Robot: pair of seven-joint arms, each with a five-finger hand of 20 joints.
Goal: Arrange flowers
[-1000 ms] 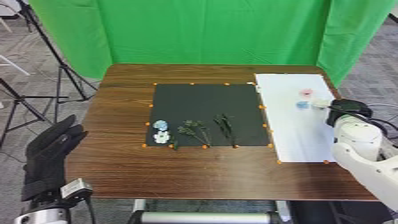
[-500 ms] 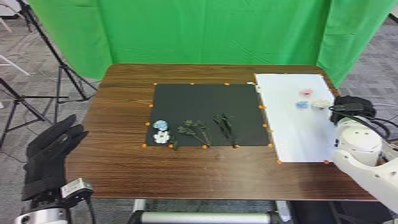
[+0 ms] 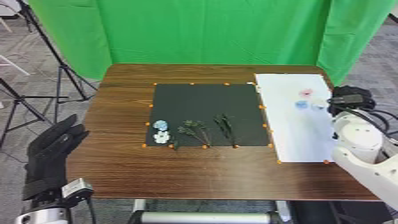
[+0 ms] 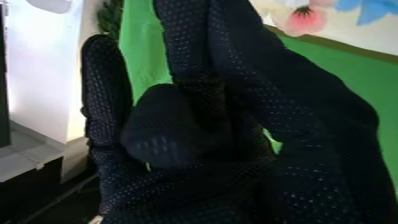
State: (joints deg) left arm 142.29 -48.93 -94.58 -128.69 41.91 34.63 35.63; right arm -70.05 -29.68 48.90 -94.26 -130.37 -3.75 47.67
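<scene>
Green curtain [image 3: 204, 32] behind brown table [image 3: 204, 172]. Black sheet [image 3: 204, 100] between left hand [image 3: 53, 150] and right hand [image 3: 353, 95]: blue blossom [image 3: 160, 125], white blossom [image 3: 162, 137], stems [image 3: 225, 129]; looks part-built. Pink flower [image 3: 306, 92], blue flower [image 3: 302, 104], pale flower [image 3: 318, 104] just left of right hand, likely unplaced. Stems run near-far, heads away, leaning left. Both hands mostly closed, nothing visibly gripped

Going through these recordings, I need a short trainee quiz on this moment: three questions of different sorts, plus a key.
1. True or false: the green stems lie on the black sheet.
2. Which hand is at the edge of the white sheet? A) left hand B) right hand
3. Fill in: on the black sheet, the light blue flower lies just beyond the ___ flower.

Key: 1 true; 2 B; 3 white.
</scene>
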